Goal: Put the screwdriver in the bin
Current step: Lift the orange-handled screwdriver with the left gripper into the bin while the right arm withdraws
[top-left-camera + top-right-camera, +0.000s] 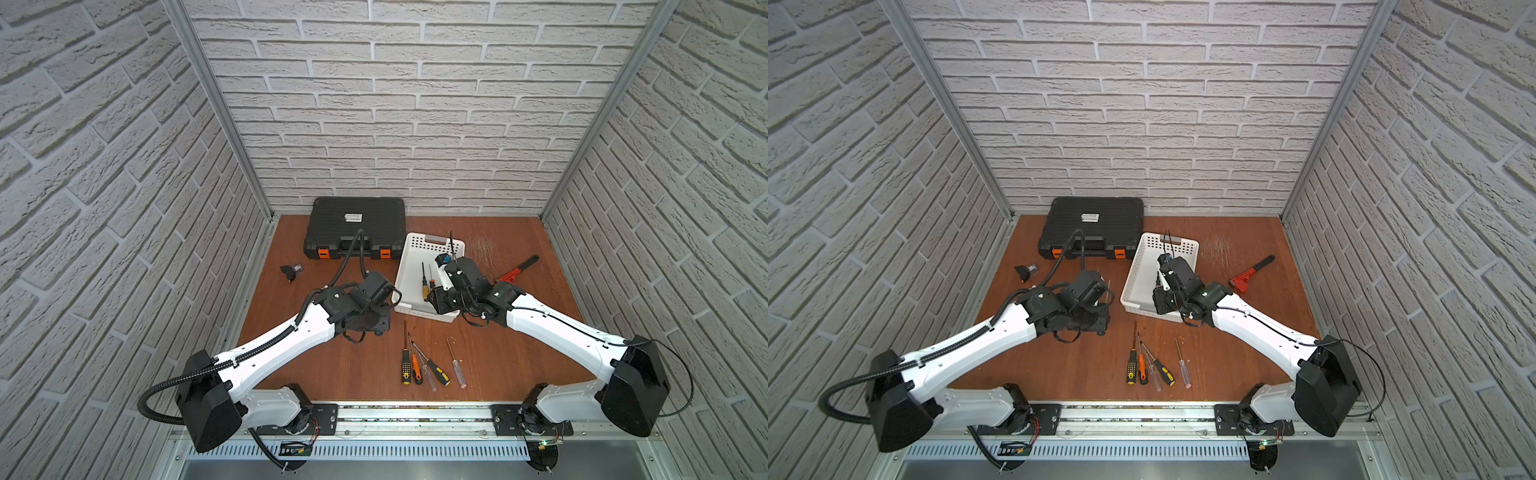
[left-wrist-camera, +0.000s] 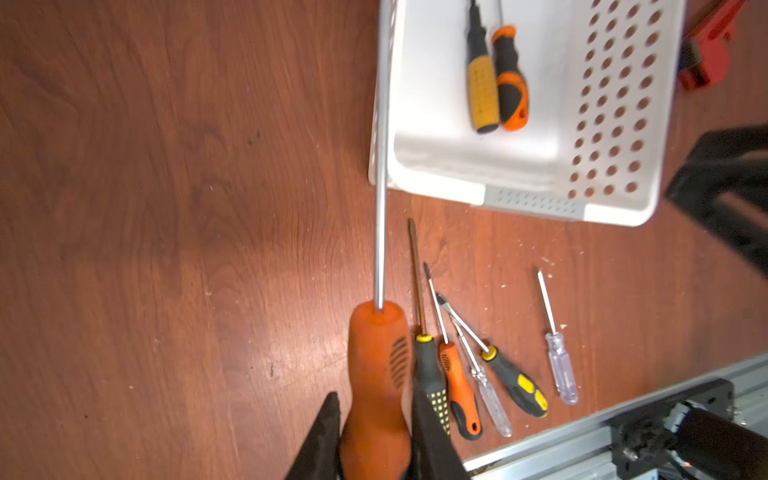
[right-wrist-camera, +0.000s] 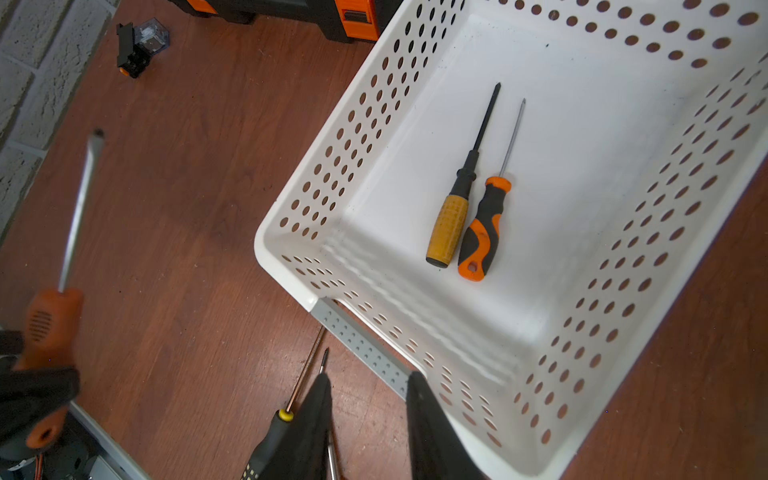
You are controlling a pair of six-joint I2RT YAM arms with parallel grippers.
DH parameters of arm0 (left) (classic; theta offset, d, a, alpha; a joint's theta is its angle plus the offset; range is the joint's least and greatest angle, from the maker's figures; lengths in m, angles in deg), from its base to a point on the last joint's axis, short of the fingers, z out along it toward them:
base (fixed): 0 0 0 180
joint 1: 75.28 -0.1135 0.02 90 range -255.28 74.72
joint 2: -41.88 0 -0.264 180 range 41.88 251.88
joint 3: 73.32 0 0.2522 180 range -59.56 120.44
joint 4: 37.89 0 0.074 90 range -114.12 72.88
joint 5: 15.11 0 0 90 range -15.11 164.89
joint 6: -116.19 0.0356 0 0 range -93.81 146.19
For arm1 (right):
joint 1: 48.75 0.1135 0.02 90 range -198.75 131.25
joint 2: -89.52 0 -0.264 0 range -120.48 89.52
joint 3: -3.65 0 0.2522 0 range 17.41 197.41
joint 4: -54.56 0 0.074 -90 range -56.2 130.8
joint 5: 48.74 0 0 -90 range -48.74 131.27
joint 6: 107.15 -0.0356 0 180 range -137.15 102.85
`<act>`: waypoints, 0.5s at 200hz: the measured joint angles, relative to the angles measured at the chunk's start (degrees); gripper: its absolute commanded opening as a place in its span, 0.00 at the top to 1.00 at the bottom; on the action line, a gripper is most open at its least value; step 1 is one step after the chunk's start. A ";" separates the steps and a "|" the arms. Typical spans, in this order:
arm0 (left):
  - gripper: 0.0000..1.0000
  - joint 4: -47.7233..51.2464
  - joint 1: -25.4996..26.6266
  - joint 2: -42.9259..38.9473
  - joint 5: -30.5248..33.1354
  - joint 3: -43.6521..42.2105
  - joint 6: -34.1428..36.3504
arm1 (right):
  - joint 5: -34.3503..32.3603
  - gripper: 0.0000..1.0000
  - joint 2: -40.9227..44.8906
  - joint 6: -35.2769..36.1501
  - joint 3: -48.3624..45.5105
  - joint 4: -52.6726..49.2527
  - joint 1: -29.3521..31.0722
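Clamped close under the left wrist lens, between the nearly closed jaws of the left gripper: fat handle of the big orange screwdriver, long steel shaft running out beside the white bin, raised off the tabletop. Two smaller screwdrivers lying side by side on the bin floor; five loose screwdrivers fanned on the wood just beside its near end. From the right wrist: right gripper part open and empty, hanging by the grey rim strip; held tool off to one side, apart from the bin, not over it. In both top views, left wrist just beside the bin's near corner, grip hidden beneath. Probably mid-carry. Next: swing across the rim, line the long shaft with the bin's length, lower, release, steering clear of the right gripper.
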 measured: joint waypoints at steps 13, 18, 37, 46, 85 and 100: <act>1.00 -0.48 -2.21 2.78 -1.90 4.17 2.19 | -0.22 0.61 0.57 0.02 0.00 -0.48 -0.02; 1.00 -0.98 -2.99 4.00 -2.69 5.60 2.82 | -0.24 0.61 0.87 -0.02 -0.02 -0.63 -0.11; 1.00 -2.97 -4.83 9.75 -5.75 10.54 5.38 | 0.92 0.61 2.86 -0.72 -0.57 -0.63 -1.36; 1.00 -3.43 -5.25 12.98 -6.69 13.29 6.49 | 1.22 0.61 3.89 -0.96 -0.68 -1.01 -2.14; 1.00 -5.05 -5.42 27.65 -9.84 26.29 9.84 | 0.94 0.59 8.55 -1.44 -1.18 -4.68 -3.72; 1.00 -5.40 -5.40 32.28 -10.64 29.97 10.40 | 0.87 0.58 10.95 -1.49 -1.22 -7.45 -3.72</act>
